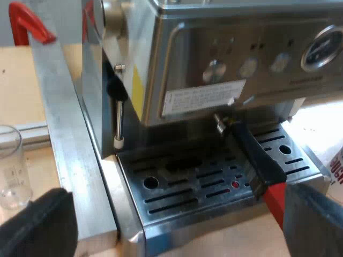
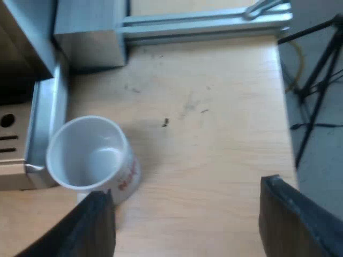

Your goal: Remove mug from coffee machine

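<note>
Left hand (image 1: 174, 217) hangs low at the front of the coffee machine (image 1: 225, 64), black fingers (image 1: 37, 225) spread wide w/ nothing betw. them – released. One finger sits just beside the red end (image 1: 275, 199) of the holder handle (image 1: 252, 152); can't tell if they touch. The handle is locked into the machine's front & sticks out over the drip tray (image 1: 177, 184), slotted steel. Behind the tray the steam wand (image 1: 118, 120) hangs straight down. Above it is the front panel w/ knobs & a round gauge (image 1: 322, 48). Off to the machine's side, past a metal rail (image 1: 64, 139), a measuring glass (image 1: 9, 166) stands upright on the desk (image 1: 19, 80). A red clamp (image 1: 27, 24) sits farther back.

Right hand (image 2: 187, 217) hovers over the desk, likewise released, fingers well apart, gripping nothing. The mug (image 2: 88, 155) is off the machine: upright on the desk, just beside the tray's corner, white w/ red lettering, nothing in it. It's close by one finger of the right hand, outside the gap. Farther off: wood top w/ a few marks, another rail (image 2: 203, 24), & a black tripod (image 2: 316, 85) past the desk edge.
</note>
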